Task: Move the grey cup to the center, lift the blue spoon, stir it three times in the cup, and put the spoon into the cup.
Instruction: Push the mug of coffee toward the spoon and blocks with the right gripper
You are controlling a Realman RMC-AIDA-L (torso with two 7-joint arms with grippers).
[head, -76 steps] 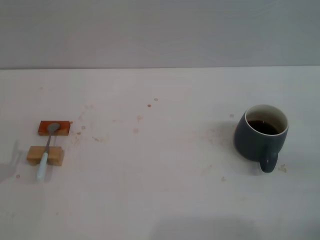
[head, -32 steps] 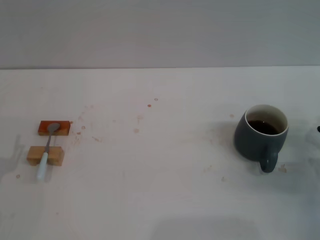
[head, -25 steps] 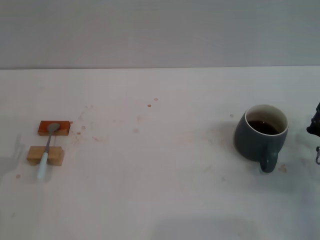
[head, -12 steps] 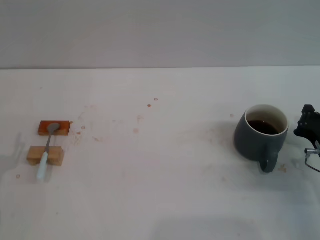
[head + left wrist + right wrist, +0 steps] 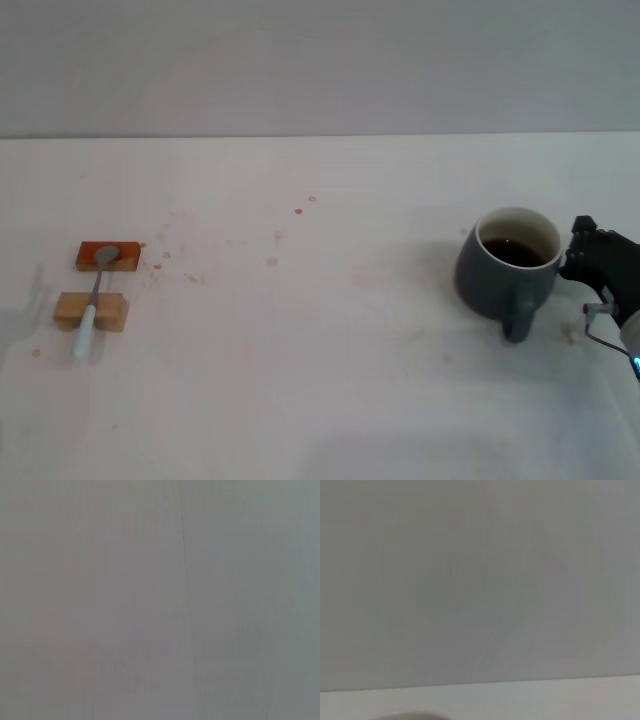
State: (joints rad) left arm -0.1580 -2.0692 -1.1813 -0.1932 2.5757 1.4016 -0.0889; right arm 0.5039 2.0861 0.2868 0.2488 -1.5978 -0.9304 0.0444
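A: Item one, right gripper point(image 5: 582, 250): at the worktop's point(image 5: 330, 380) right edge, touching or just beside the grey cup's point(image 5: 505, 268) right side. Whether its jaws are parted or closed, I cannot tell. Left gripper: not in view.

B: Step in hand?

A: Judged as step one, pushing the cup toward centre. The cup stands upright, well right of centre, handle toward the robot, dark liquid inside. Next move calls for a level, steady shove leftward without spilling.

B: Count?

A: One cup. One blue spoon point(image 5: 93, 304), far left, resting across two wooden blocks point(image 5: 91, 311), bowl on the orange one.
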